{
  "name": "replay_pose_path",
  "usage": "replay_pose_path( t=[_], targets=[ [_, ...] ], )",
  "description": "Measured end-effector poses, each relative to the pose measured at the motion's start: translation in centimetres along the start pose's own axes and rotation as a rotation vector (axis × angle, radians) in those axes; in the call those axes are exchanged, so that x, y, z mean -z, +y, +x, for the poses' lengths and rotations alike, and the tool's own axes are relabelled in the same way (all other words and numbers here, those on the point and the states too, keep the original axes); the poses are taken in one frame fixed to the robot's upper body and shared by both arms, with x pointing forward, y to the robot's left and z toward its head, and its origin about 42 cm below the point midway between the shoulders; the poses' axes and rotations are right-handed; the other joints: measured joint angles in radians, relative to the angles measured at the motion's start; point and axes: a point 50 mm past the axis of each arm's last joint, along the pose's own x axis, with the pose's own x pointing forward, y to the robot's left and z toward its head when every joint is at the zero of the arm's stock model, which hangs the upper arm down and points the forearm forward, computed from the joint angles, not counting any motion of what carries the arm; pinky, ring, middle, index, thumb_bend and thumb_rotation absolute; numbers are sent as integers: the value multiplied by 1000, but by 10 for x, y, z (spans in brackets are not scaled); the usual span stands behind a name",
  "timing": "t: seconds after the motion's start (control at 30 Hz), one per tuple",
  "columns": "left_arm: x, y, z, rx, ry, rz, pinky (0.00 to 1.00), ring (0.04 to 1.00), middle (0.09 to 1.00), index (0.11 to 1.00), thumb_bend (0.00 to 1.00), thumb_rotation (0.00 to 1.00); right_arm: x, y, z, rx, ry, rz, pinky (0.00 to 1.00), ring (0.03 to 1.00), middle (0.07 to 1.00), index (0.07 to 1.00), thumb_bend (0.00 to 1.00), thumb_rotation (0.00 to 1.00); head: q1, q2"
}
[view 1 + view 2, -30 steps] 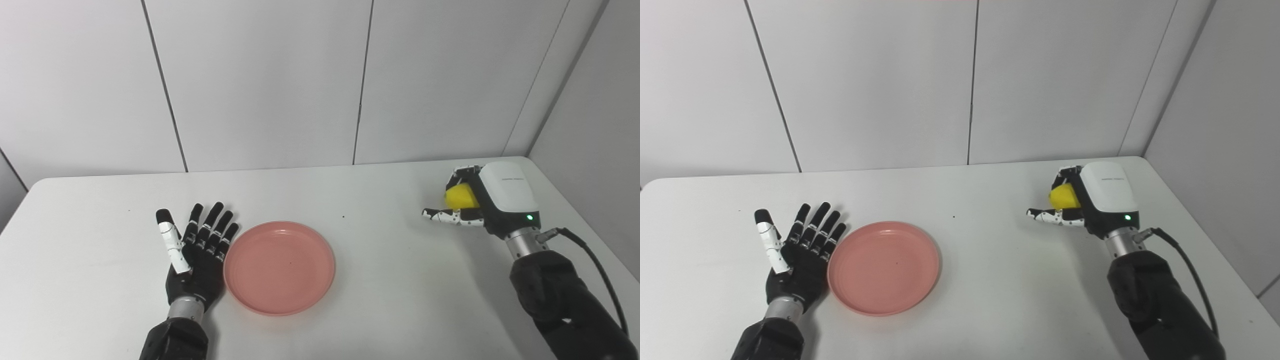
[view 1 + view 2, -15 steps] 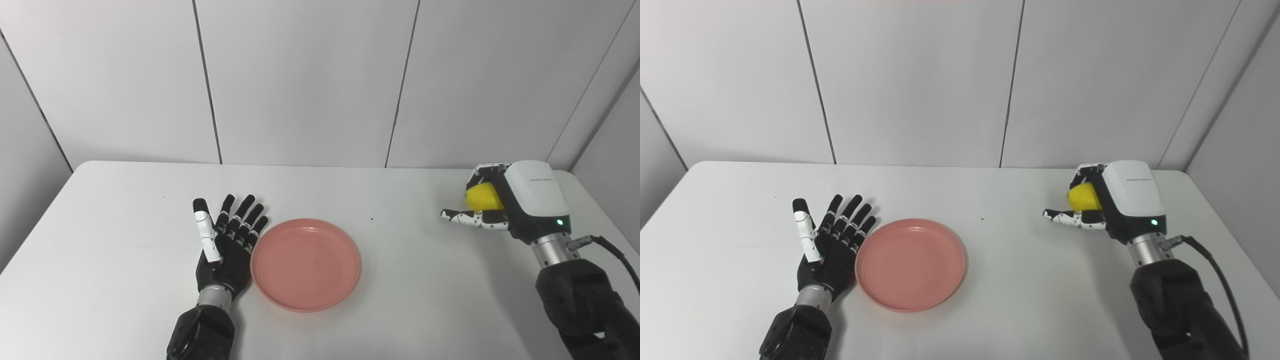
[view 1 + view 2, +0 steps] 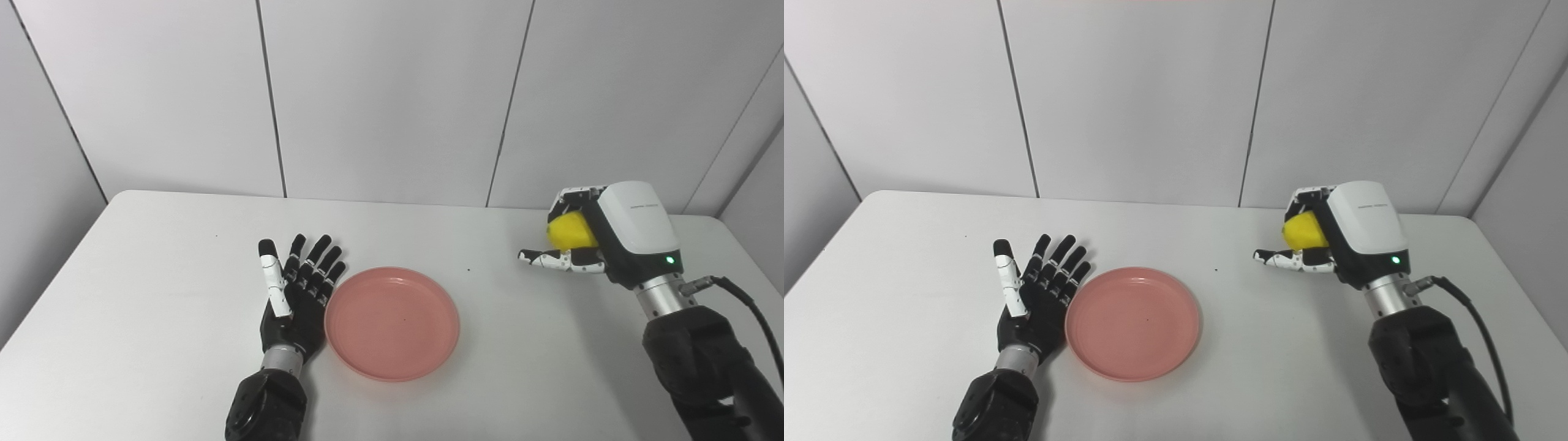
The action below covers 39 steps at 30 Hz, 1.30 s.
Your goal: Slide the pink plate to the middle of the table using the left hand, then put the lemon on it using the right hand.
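**Inspector:** Pink plate (image 3: 392,323) noted low in the frame, just left of centre, flat on the white table (image 3: 153,294). Contents?

**Assistant:** Nothing in it; the bowl is bare. Shallow, with a raised rim. It looks like stiff plastic, so I judge it light and apt to skid on the smooth top.

**Inspector:** Left hand (image 3: 296,291)?

**Assistant:** Lying palm-up with fingers spread, holding nothing, just beside the plate's left rim. Whether it actually touches the rim, I cannot tell.

**Inspector:** Location of the lemon (image 3: 571,231)?

**Assistant:** Right of the frame, at mid height, clasped in the right hand (image 3: 603,242). Fingers curl over its top, the thumb juts leftward beneath it. Hand and fruit appear lifted off the table, well apart from the plate.

**Inspector:** Handling assessment?

**Assistant:** Small, rounded, probably firm and light. It could roll once released, so in my judgement it should be set down low, inside the rim near the plate's centre. The enclosing hold around its girth looks suitable for the carry.
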Motion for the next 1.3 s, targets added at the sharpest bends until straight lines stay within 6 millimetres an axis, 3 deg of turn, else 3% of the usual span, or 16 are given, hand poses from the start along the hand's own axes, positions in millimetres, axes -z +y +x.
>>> replay_pose_path(
  t=[0.33,0.53,0.7,1.03,1.3],
  targets=[
    [1,-1,0,0,-2,17,912,869,869,992,865,882,-29,8,17,-9,-66,21,151,198,271,322,596,468,6,-3],
    [1,0,0,-2,-3,16,912,864,865,994,865,879,-46,10,27,-4,-101,46,130,182,247,274,591,466,5,-3],
    [0,0,0,-3,-4,15,906,864,860,987,860,877,-61,13,35,-14,-136,70,148,201,269,326,581,473,11,-5],
    [0,1,0,-6,-6,14,913,860,868,986,861,882,-95,21,46,0,-243,103,125,179,239,267,627,456,11,-9],
    [0,0,0,-2,-4,16,894,858,851,974,873,874,-119,27,55,-26,-288,98,234,273,331,397,608,587,15,-9]
  ],
)
